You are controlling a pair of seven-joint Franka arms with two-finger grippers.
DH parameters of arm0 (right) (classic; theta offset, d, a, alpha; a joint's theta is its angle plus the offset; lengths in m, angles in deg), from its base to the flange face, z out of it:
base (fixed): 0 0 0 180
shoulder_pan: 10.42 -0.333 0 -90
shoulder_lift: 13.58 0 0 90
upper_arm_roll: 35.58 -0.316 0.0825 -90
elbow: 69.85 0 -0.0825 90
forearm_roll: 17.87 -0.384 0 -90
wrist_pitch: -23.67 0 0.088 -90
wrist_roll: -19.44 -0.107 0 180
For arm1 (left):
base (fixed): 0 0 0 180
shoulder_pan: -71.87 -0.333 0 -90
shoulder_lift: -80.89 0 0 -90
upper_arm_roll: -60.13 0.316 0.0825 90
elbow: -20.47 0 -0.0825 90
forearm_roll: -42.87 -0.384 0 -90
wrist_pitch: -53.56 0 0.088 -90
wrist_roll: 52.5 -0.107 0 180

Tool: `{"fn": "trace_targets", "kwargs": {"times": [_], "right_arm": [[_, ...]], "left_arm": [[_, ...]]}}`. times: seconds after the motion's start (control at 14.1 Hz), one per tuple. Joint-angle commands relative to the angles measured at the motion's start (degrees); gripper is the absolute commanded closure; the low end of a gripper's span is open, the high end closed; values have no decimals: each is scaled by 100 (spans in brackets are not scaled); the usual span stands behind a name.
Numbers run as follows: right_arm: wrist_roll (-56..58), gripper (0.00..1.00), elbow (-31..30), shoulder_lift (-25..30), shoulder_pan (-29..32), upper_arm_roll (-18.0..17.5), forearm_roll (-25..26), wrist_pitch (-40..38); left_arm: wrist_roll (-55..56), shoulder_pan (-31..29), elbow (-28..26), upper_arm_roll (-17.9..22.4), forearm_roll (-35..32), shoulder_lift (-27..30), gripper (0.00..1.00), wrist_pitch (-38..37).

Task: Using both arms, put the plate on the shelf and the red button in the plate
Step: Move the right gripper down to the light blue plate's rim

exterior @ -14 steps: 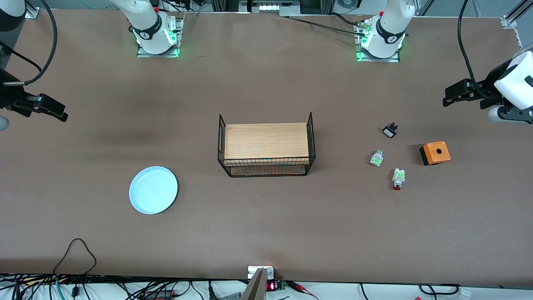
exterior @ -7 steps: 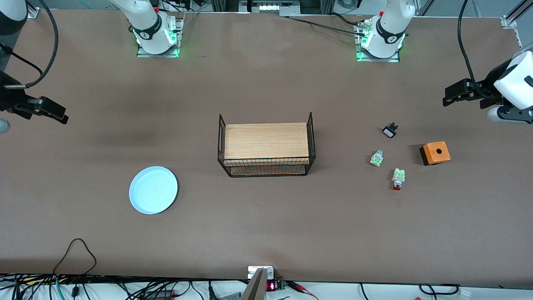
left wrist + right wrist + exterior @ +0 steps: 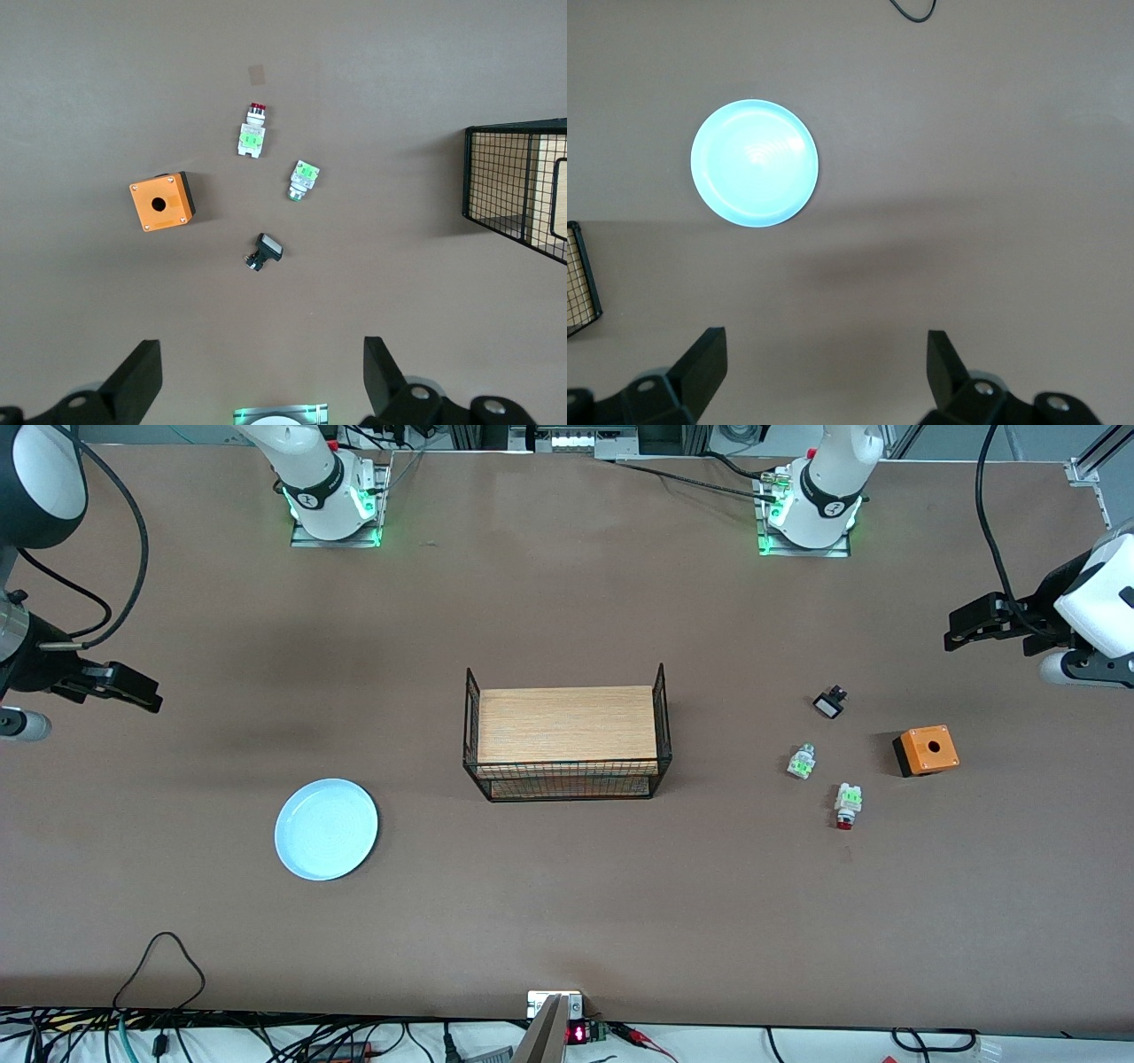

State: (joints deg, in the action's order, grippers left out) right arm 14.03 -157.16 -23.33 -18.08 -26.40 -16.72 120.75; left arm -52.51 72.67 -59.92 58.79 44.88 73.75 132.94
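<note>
The pale blue plate (image 3: 326, 829) lies flat toward the right arm's end of the table; it also shows in the right wrist view (image 3: 754, 163). The red button (image 3: 847, 804), white with green clips and a red cap, lies toward the left arm's end and shows in the left wrist view (image 3: 252, 137). My right gripper (image 3: 146, 698) (image 3: 824, 376) is open and empty, up over bare table at its end, apart from the plate. My left gripper (image 3: 955, 631) is open and empty, up over bare table at its end, apart from the small parts (image 3: 261, 381).
A wire basket with a wooden board (image 3: 567, 735) stands mid-table. Beside the red button lie a similar white-green part (image 3: 801, 762), a small black part (image 3: 829, 704) and an orange box with a hole (image 3: 926, 749). A black cable loop (image 3: 159, 961) lies near the front edge.
My right gripper has shifted over the table toward the plate. My left arm has barely moved. Nothing on the table has moved.
</note>
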Motion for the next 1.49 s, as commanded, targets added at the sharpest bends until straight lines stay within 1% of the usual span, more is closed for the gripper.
{"fn": "trace_targets", "kwargs": {"times": [0.0,0.07,0.21,0.43,0.71,0.99,1.06,1.21,1.42], "right_arm": [[67,0,161,-167,37,31,-132,118],[-2,0,170,-315,2,31,-106,118],[-12,0,57,-343,2,31,-71,354],[-12,0,-417,-492,28,31,-71,1030],[-21,0,-918,-720,55,22,-150,1575],[-12,0,-1394,-1247,169,-4,-150,3401],[75,0,-1412,-1361,169,-13,-141,3614],[15,0,-1359,-1634,160,-65,-141,3739],[-20,0,-1359,-2099,90,-118,-194,4537]], "left_arm": [[46,-1,41,28,-122,107,0,-116],[2,-45,41,81,-122,125,0,-116],[-25,-133,41,81,-104,169,0,-99],[28,-133,41,46,-104,134,0,-29],[28,-151,50,81,-78,160,0,-28],[45,-142,41,72,-104,125,0,59],[45,-142,32,55,-104,125,0,60],[54,-133,41,37,-104,125,0,60],[54,-133,41,37,-95,125,0,60]]}}
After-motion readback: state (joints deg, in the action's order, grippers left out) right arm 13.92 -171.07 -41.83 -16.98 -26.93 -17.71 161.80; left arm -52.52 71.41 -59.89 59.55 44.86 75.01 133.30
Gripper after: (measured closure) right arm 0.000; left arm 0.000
